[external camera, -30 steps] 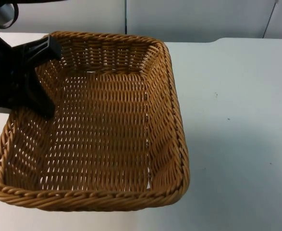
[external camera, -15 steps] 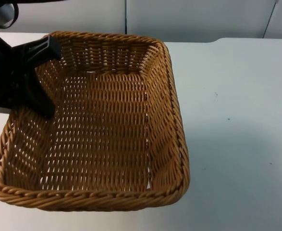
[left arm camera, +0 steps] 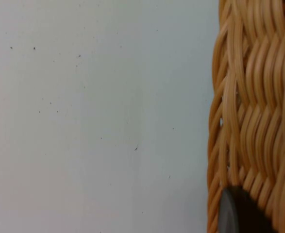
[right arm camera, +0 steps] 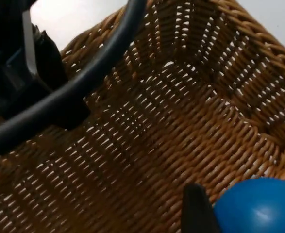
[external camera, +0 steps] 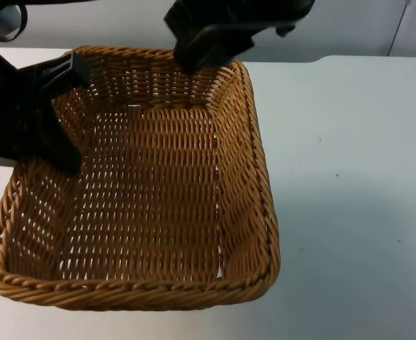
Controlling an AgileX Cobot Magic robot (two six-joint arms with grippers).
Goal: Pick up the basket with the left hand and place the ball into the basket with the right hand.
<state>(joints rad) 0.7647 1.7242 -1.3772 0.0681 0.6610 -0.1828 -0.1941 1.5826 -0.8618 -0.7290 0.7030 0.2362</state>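
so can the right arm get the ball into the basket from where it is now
Probably yes. The right gripper holds the blue ball over the basket's far rim, with open weave below. The left gripper grips the left wall, out of the way.

The basket (external camera: pixel 144 184) is taking up the left and centre of the top view, sitting over the table (external camera: pixel 349 177), which is stretching away to its right. The left gripper (external camera: pixel 48 117) is sitting at the basket's left wall in the upper left of the frame, clamped on the rim. The right gripper (external camera: pixel 208 49) is hanging at the top centre, above the basket's far wall. In the right wrist view the ball (right arm camera: pixel 259 206) is sitting against a fingertip, above the basket's floor.
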